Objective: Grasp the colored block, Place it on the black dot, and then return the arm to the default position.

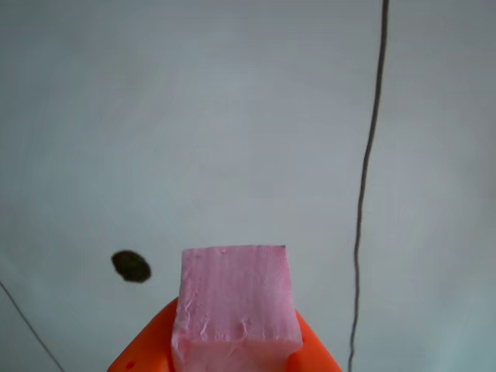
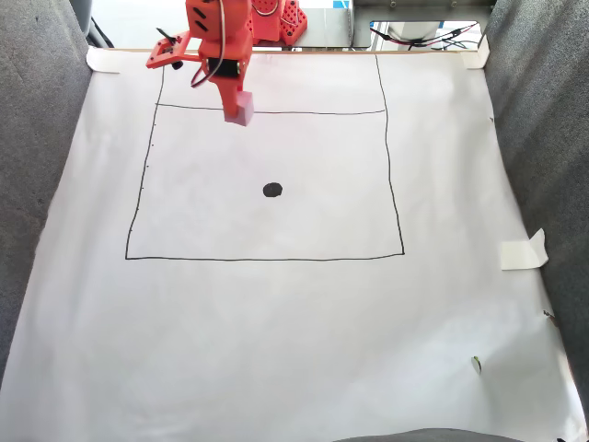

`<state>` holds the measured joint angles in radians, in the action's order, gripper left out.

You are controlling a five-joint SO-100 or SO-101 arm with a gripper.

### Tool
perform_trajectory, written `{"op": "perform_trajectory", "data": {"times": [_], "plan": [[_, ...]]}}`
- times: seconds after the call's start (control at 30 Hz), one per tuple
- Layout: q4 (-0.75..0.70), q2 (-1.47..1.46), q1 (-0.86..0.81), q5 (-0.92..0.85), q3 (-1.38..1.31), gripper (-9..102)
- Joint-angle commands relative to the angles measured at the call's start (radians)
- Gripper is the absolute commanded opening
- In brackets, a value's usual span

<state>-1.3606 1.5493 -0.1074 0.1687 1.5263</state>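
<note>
Carrying the colored block (image 1: 236, 298) clamped between its two orange fingers, the gripper (image 1: 232, 353) is closed on the cube's sides and looks to hang above the white sheet (image 2: 294, 322) near the top line of the drawn square (image 2: 267, 259). The black dot (image 1: 131, 266) lies just left of the gripper in the other view, a little ahead of the fingertips; in the fixed view it sits below and right of the block. The carry should bring the cube squarely over the dot before lowering, and the fingers should part only once it rests flat.
</note>
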Motion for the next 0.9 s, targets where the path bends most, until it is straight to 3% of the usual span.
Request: {"op": "perform_trajectory", "data": {"times": [0.0, 0.4, 0.87], "plan": [[-0.054, -0.057, 0.031, 0.046, -0.161, 0], [-0.201, -0.348, 0.103, 0.133, -0.482, 0], [-0.393, -0.655, 0.167, 0.183, -1.035, 0]]}}
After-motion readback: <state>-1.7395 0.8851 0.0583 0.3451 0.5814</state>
